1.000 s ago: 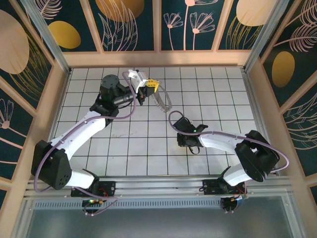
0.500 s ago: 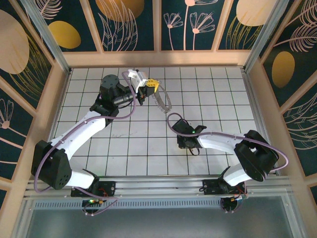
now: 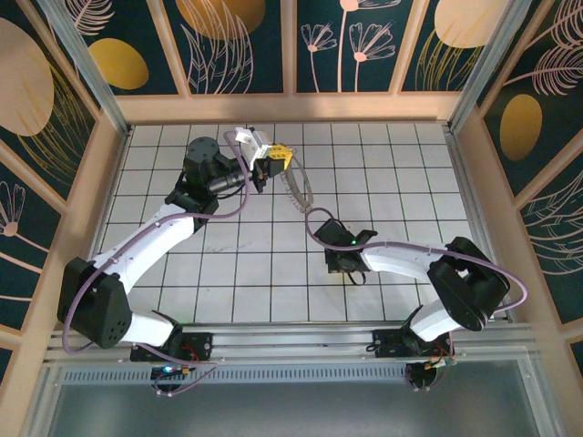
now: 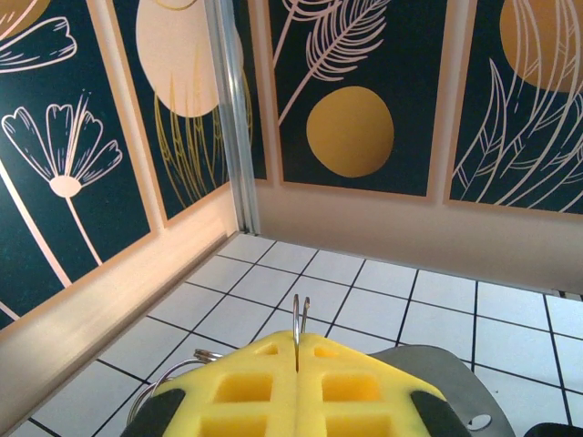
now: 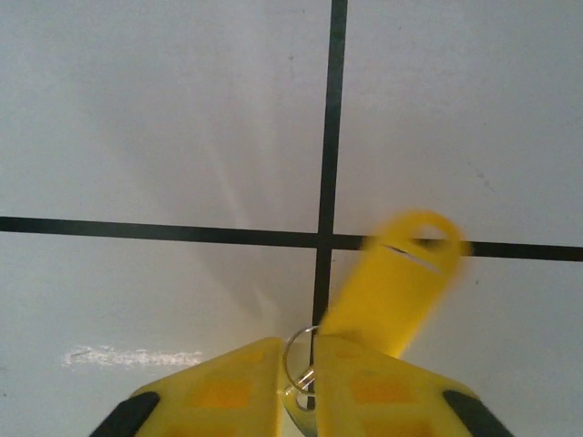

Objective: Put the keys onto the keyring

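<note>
**Key** (image 5: 401,278): yellow plastic head with a slot, blurred. A small wire loop (image 5: 290,350) sits at its base. It is in the lower middle of the right wrist view, over white floor tile (image 5: 164,118).
**Held by:** right gripper (image 5: 299,364), fingers nearly together, pinching at that loop.
**Keyring** (image 3: 296,189): pale chain loop in the upper middle of the overhead view, hanging from the left gripper (image 3: 279,157), which is pressed tight on it.
**Step, as judged:** picking up the key.
**Next move:** lift the key, carry it to the chain, and line it up with care to thread it.

A white tiled desk (image 3: 410,173) with black lines is closed in by dark blue walls (image 3: 364,55) painted with gold circles (image 4: 350,132) and pale flowers (image 4: 68,155).
</note>
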`<action>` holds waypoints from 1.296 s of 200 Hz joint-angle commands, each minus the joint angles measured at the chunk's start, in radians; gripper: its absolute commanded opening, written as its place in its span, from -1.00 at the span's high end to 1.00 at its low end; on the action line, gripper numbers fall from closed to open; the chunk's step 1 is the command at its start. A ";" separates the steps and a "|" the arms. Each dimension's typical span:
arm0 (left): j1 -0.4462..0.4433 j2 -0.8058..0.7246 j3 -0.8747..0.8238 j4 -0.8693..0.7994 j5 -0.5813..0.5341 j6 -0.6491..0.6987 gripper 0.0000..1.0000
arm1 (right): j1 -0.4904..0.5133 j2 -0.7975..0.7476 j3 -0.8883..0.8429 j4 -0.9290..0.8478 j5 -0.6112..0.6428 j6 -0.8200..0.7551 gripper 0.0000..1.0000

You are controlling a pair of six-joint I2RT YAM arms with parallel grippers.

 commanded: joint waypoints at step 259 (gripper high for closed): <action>-0.007 -0.007 -0.003 0.071 0.037 -0.040 1.00 | -0.208 -0.110 -0.115 0.337 -0.342 -0.014 1.00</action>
